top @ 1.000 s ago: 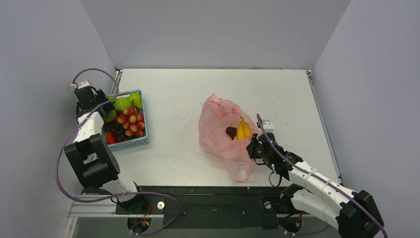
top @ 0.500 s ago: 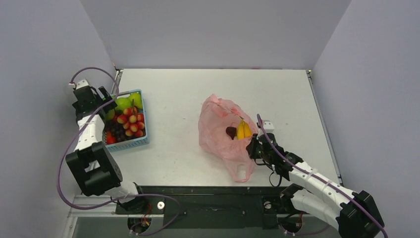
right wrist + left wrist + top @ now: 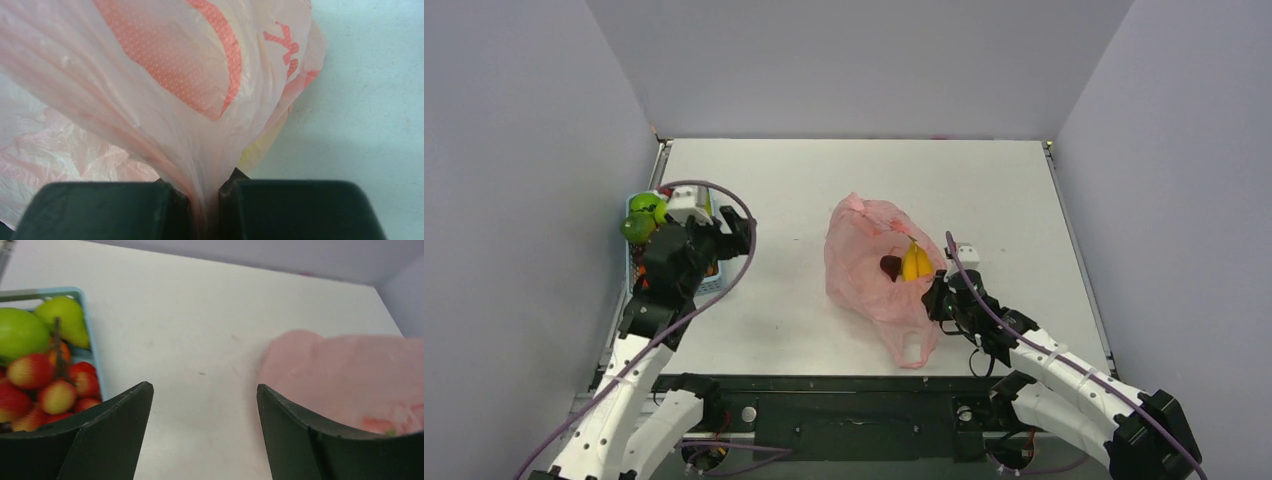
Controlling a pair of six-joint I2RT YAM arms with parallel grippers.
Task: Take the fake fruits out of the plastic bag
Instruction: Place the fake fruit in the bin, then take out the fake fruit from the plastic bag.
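The pink plastic bag [image 3: 869, 270] lies mid-table with its mouth facing right. A bunch of yellow bananas [image 3: 915, 262] and a dark red fruit [image 3: 890, 267] show inside it. My right gripper [image 3: 936, 298] is shut on the bag's edge, and the film is pinched between its jaws [image 3: 204, 187]. My left gripper [image 3: 736, 232] hangs open and empty over the bare table, between the basket and the bag [image 3: 345, 370]; its midpoint is [image 3: 202, 386]. A green apple [image 3: 20, 332] and a red-yellow cluster [image 3: 45, 385] sit in the basket.
The light-blue basket [image 3: 92, 340] stands at the left edge, mostly covered by my left arm in the top view; green fruits [image 3: 639, 218] stick out beside it. Grey walls close in on the left, back and right. The bag's handle loop [image 3: 913, 347] lies near the front edge.
My left arm has swung from the far-left side of the basket to above its right side, with the gripper now pointing toward the bag and its jaws wider. The right gripper and the bag have not moved.
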